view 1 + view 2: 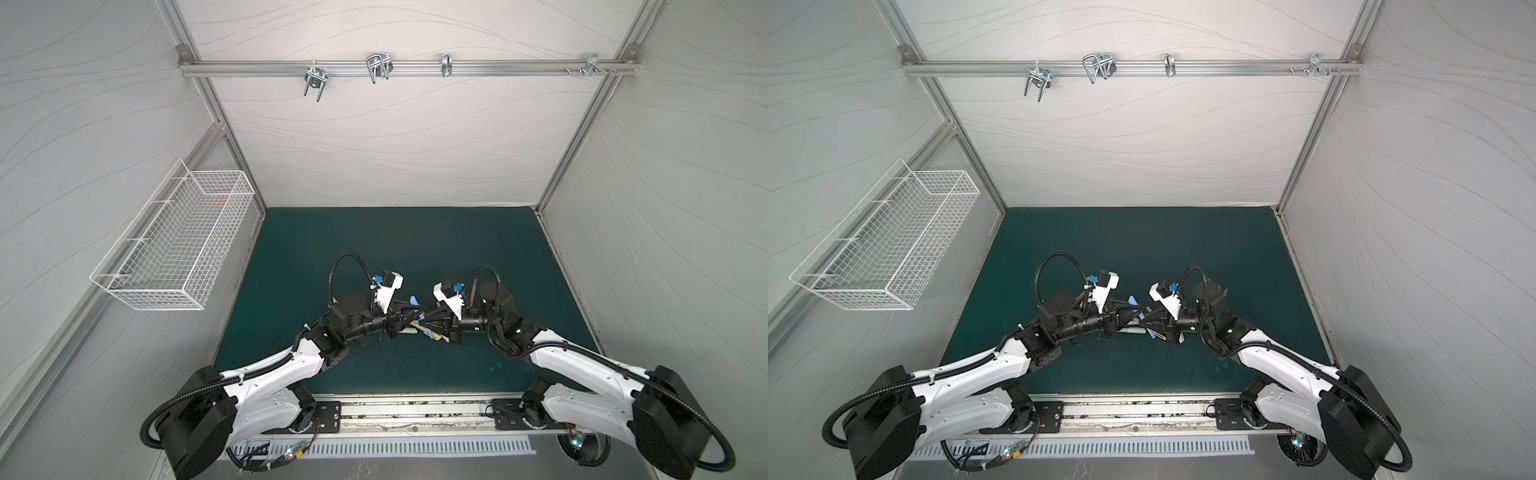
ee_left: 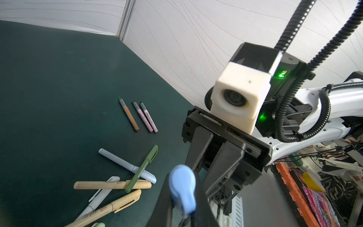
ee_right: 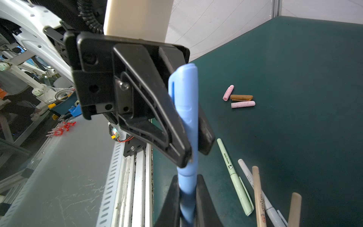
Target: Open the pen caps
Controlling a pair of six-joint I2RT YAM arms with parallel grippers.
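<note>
**Left wall:** white wire-mesh basket (image 1: pixel 174 245), mounted above the dark green table mat (image 1: pixel 374 249).

**On the mat, past the left claw:** short pink plastic cap (image 3: pixel 228 92), brown plastic cap (image 3: pixel 241 97) and second pink cap (image 3: pixel 243 104), lying close together.

**Left gripper** (image 3: pixel 194 155): clamped on the cap end of the slim light-blue plastic pen (image 3: pixel 185 110), which is held off the mat with its cap on.

**Below it:** heap of capped pastel pens (image 2: pixel 112 185) in tan, sage green, pale blue and white.

**Right gripper** (image 3: pixel 187 177): closed on the same pen's barrel, facing the left one.

**On the mat, past the right claw:** orange-brown uncapped pen (image 2: pixel 129 116) and two pink uncapped pens (image 2: pixel 142 117), side by side.
</note>
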